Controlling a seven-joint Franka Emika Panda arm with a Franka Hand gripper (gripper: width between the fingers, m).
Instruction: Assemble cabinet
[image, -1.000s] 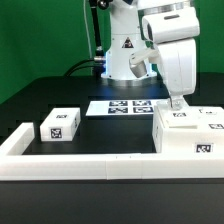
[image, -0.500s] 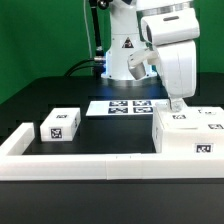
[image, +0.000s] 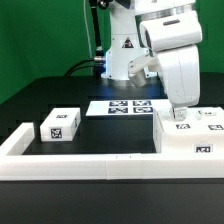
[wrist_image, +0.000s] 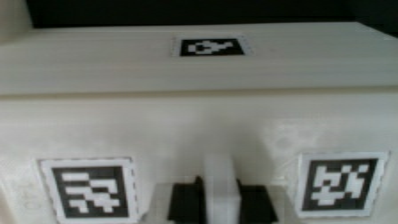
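The cabinet (image: 192, 142), a large white box with black-and-white tags, stands at the exterior view's right. My gripper (image: 181, 112) is down on its top near the left end. In the wrist view the cabinet (wrist_image: 196, 80) fills the frame, and my gripper (wrist_image: 221, 197) has its dark fingers (wrist_image: 189, 200) pressed on either side of a thin upright white ridge of the cabinet, so it is shut on it. A smaller white tagged box (image: 61, 124) lies apart at the exterior view's left.
A long low white L-shaped rail (image: 90, 166) runs along the front and up the left side. The marker board (image: 128, 105) lies flat behind, near the robot's base (image: 122, 55). The table is black.
My gripper has moved a little at the same height. The cabinet has stayed in place. The small box has not moved.
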